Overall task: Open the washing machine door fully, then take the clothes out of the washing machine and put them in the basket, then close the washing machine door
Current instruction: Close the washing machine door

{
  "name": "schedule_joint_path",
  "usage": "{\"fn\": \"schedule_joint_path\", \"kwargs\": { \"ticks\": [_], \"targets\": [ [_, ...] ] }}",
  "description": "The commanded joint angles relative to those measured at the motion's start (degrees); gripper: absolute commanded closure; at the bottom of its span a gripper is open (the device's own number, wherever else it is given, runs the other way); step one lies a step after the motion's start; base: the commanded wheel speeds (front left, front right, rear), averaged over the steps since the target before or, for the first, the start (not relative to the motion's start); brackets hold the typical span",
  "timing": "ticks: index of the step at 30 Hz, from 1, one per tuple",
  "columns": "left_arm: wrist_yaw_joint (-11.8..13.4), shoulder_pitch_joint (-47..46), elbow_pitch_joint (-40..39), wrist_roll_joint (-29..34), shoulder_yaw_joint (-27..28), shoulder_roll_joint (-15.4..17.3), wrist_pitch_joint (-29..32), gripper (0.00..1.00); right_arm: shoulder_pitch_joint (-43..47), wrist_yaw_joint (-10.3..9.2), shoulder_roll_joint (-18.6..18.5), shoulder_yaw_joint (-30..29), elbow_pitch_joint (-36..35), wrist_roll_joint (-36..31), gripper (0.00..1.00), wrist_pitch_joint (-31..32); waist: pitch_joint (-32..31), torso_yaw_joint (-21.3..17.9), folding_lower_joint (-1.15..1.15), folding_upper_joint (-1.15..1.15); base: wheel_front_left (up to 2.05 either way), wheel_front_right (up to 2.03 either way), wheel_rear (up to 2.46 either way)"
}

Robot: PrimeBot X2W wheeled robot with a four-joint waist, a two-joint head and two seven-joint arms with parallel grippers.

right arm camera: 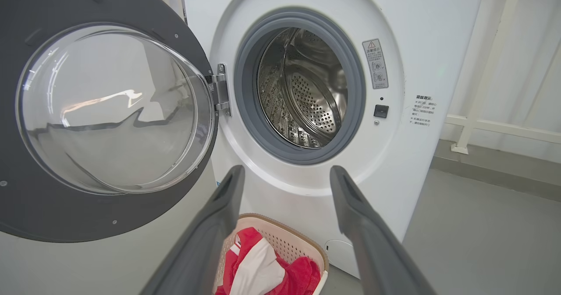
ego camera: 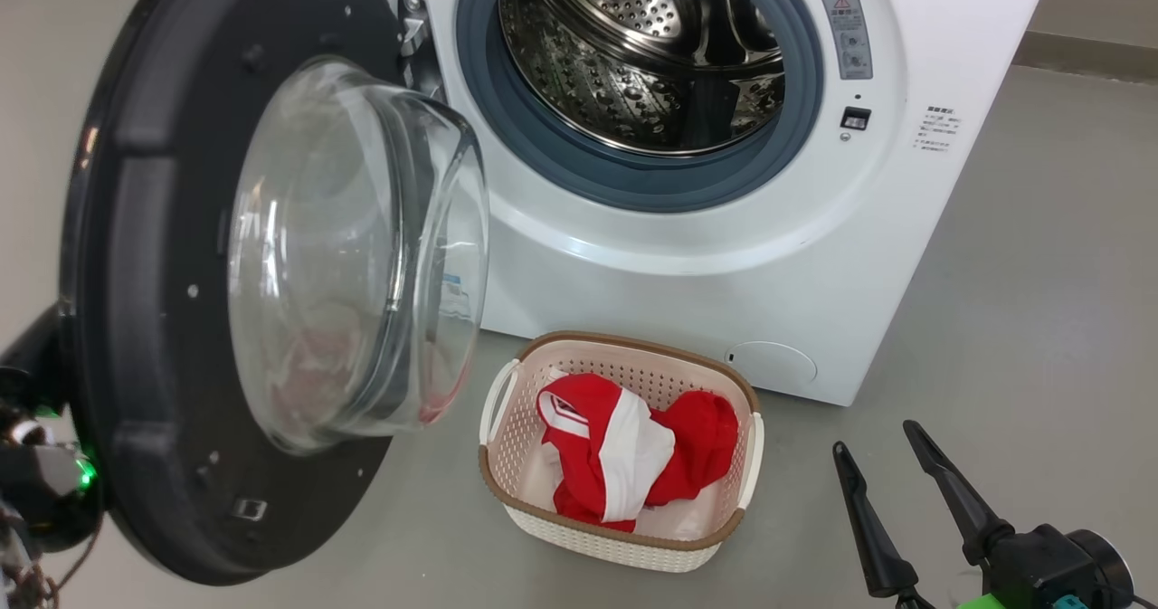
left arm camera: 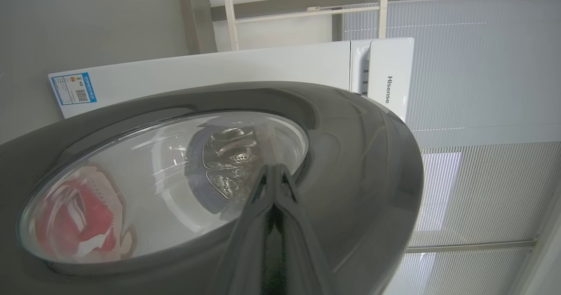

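Observation:
The washing machine door stands swung open to the left, with a black rim and a clear glass bowl. The white washing machine shows its steel drum with no fabric visible inside. The red and white clothes lie in the cream basket on the floor in front of the machine. My left gripper is shut with nothing between its fingers, tips close against the door's outer face; contact is unclear. My right gripper hangs open and holds nothing, low and right of the basket, aimed at the drum.
Grey floor stretches to the right of the machine. A white railing and a low ledge stand beyond the machine's right side. My left wrist, with a green light, sits behind the door's lower left edge.

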Motion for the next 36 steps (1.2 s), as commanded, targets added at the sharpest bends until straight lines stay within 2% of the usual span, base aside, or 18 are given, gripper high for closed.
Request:
{"fn": "schedule_joint_path", "kwargs": {
  "ticks": [1,5,10,17,23,36],
  "targets": [
    [1.39,1.3,-5.36,-0.9,0.83,0.05,1.24,1.0,-2.29,0.36,-0.74,1.11,-1.08,0.5,0.0,-0.85,0.12,0.34,0.0,0.0,0.0,0.0,0.0],
    [3.61,4.11,-13.06,-2.17,0.12,-2.5,2.49,1.0,-2.54,0.36,-0.74,1.18,-0.77,0.6,0.0,-1.1,0.19,0.65,0.0,0.0,0.0,0.0,0.0],
    [5.83,6.53,-19.43,-3.76,-1.28,-4.17,3.18,1.0,-2.9,0.36,-0.74,1.31,-0.34,0.71,0.0,-1.32,0.35,0.72,0.0,0.0,0.0,0.0,0.0],
    [7.85,9.66,-25.85,-6.65,-5.1,-5.17,1.62,1.0,-3.4,0.36,-0.74,1.58,0.0,0.87,0.0,-1.51,0.59,-0.06,0.0,0.0,0.0,0.0,0.0],
    [7.68,11.27,-26.75,-9.95,-9.36,-5.27,-1.21,1.0,-3.82,0.36,-0.74,1.56,0.24,0.93,0.0,-1.62,0.67,-1.55,0.0,0.0,0.0,0.0,0.0],
    [5.63,12.76,-27.71,-15.56,-17.23,-5.28,-6.82,1.0,-3.73,0.36,-0.74,1.41,0.69,1.31,0.0,-1.93,0.62,-4.85,0.0,0.0,0.0,0.0,0.0]
  ]
}}
